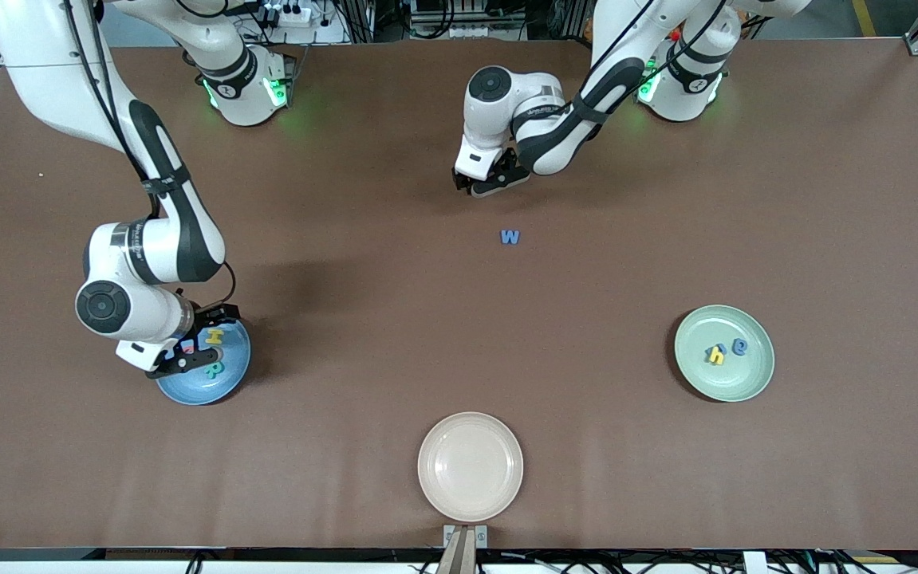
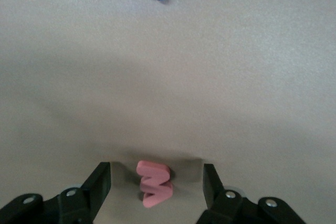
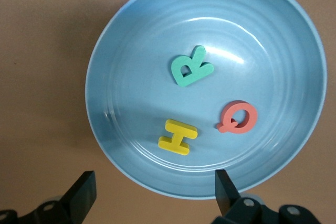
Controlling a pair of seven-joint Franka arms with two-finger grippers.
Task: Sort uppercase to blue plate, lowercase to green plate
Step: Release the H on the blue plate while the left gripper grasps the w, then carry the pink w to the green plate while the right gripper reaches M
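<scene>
My left gripper point(image 2: 156, 168) is down at the table, open, and the red lowercase w point(image 2: 155, 186) lies between its fingers point(image 2: 101, 181) with a gap on each side. In the front view that gripper point(image 1: 491, 184) hides the w. The blue uppercase W point(image 1: 510, 237) lies on the table a little nearer the camera. My right gripper point(image 1: 190, 356) hangs open and empty over the blue plate point(image 3: 131, 66), which holds the teal R point(image 3: 191, 67), red Q point(image 3: 237, 117) and yellow H point(image 3: 178, 137). The green plate point(image 1: 754, 375) holds a yellow h point(image 1: 716, 355) and blue e point(image 1: 739, 345).
A cream plate point(image 1: 470, 494) sits empty near the table's front edge, midway between the two coloured plates. The blue plate point(image 1: 211, 391) is toward the right arm's end, the green one toward the left arm's end. Brown tabletop lies between them.
</scene>
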